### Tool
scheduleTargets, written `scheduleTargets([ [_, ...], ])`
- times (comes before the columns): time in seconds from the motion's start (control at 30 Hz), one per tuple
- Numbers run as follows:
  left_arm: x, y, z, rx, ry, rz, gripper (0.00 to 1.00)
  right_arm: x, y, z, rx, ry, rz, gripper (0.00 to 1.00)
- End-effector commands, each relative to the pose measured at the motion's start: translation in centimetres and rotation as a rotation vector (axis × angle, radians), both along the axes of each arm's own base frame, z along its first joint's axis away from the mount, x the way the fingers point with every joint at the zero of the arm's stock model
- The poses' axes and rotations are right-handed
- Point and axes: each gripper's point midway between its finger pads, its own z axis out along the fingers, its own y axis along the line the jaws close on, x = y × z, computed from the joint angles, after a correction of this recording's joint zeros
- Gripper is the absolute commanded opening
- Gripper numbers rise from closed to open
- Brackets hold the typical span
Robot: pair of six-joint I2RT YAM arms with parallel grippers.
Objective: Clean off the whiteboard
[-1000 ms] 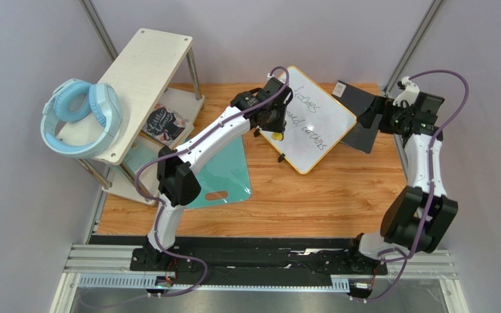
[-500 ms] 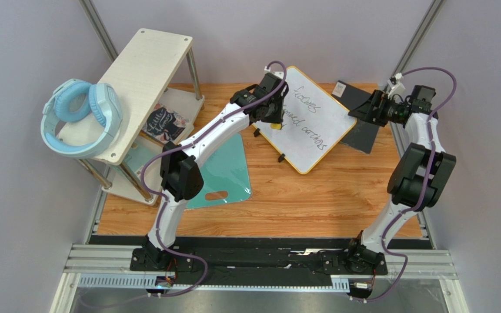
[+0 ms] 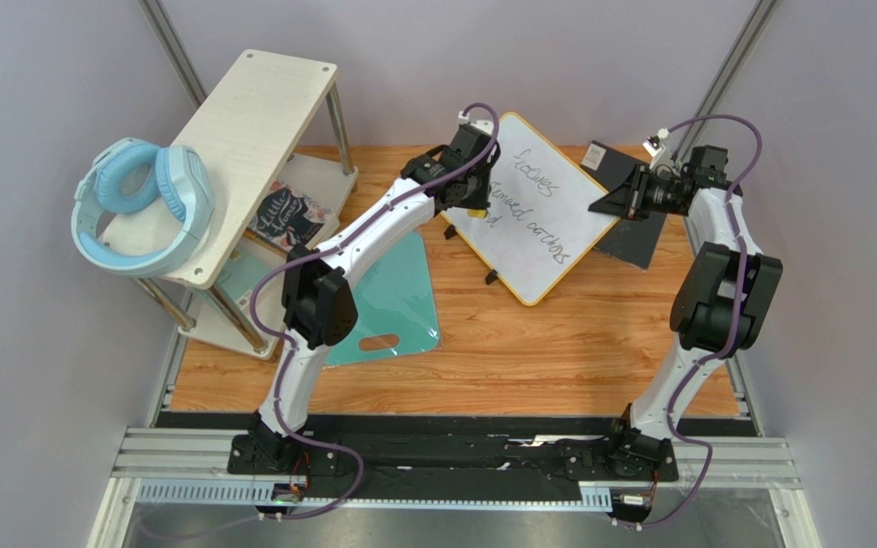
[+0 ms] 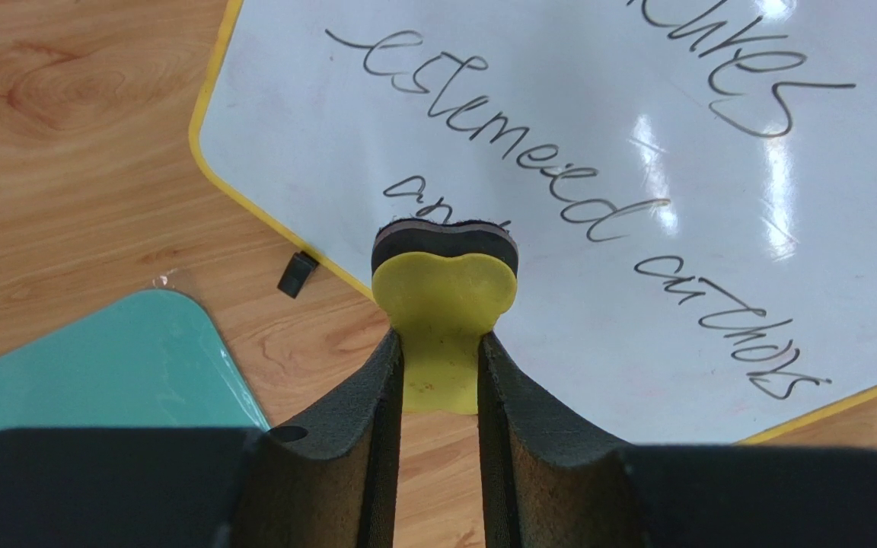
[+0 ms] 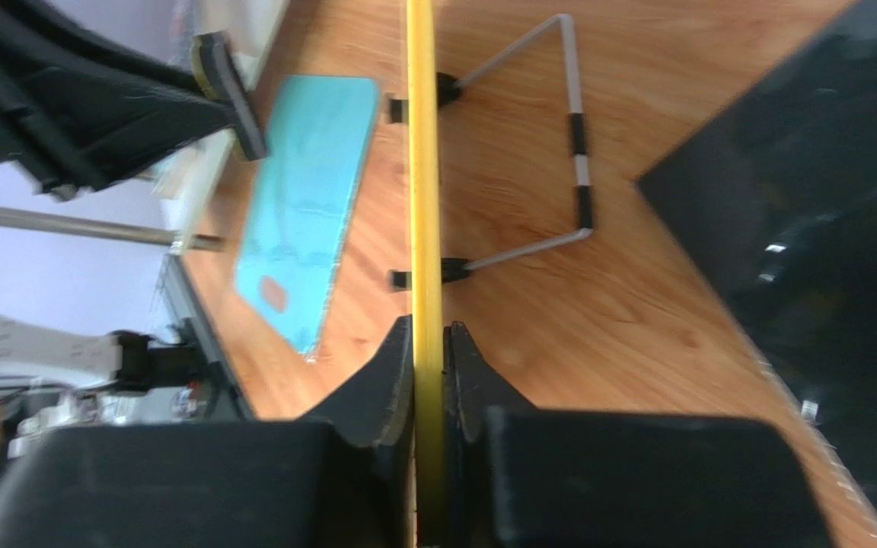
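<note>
The whiteboard (image 3: 546,211) lies tilted on the wooden table, yellow-framed, with black handwriting (image 4: 592,194) across it. My left gripper (image 3: 469,196) is shut on a yellow eraser (image 4: 444,299). The eraser's dark felt end sits over the writing by the board's left edge. My right gripper (image 3: 619,201) is at the board's right corner. In the right wrist view its jaws are shut on the thin yellow frame (image 5: 421,171), seen edge-on. The board's wire stand (image 5: 575,148) and small black feet (image 4: 296,274) show underneath.
A teal cutting board (image 3: 400,299) lies left of the whiteboard. A dark grey panel (image 3: 641,234) lies under my right gripper at the back right. A pale shelf (image 3: 260,109) with blue headphones (image 3: 140,206) stands at the left.
My right arm swung left to the board's right corner and its jaws closed on the frame. My left gripper, still holding the eraser, shifted slightly toward the back.
</note>
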Motion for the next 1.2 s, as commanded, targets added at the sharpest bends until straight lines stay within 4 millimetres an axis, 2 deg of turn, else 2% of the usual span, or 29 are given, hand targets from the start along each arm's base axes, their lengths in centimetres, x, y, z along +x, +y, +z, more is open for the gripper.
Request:
scheduleTargets([
  [0.0,2.2,-1.3,3.9,-0.058,-0.143,-0.025,0.00,-0.1,-0.5,0.8,-0.123,-0.083,0.047,0.00],
  [0.23,3.7,-2.1,5.5,-0.062,-0.235,-0.060,0.00,-1.5,0.9,0.6,-0.196,-0.103,0.139,0.00],
  [0.47,7.0,-3.0,5.6,-0.035,-0.374,-0.044,0.00,-2.2,1.5,0.7,-0.241,-0.109,0.180,0.00],
  [0.67,8.6,-3.3,6.1,-0.001,-0.460,-0.045,0.00,-3.0,1.7,1.2,-0.293,-0.136,0.197,0.00],
  [0.77,8.9,-3.9,6.6,-0.008,-0.501,-0.082,0.00,-3.5,1.9,1.3,-0.294,-0.140,0.207,0.00],
  [0.9,8.3,-6.1,7.5,-0.005,-0.568,-0.210,0.00,-4.0,2.3,0.7,-0.325,-0.133,0.247,0.00],
  [1.03,8.2,-6.6,8.7,0.019,-0.628,-0.248,0.00,-4.4,3.0,0.6,-0.334,-0.131,0.287,0.00],
  [1.17,6.5,-8.4,7.9,0.000,-0.601,-0.389,0.00,-4.4,3.1,0.6,-0.342,-0.131,0.294,0.00],
])
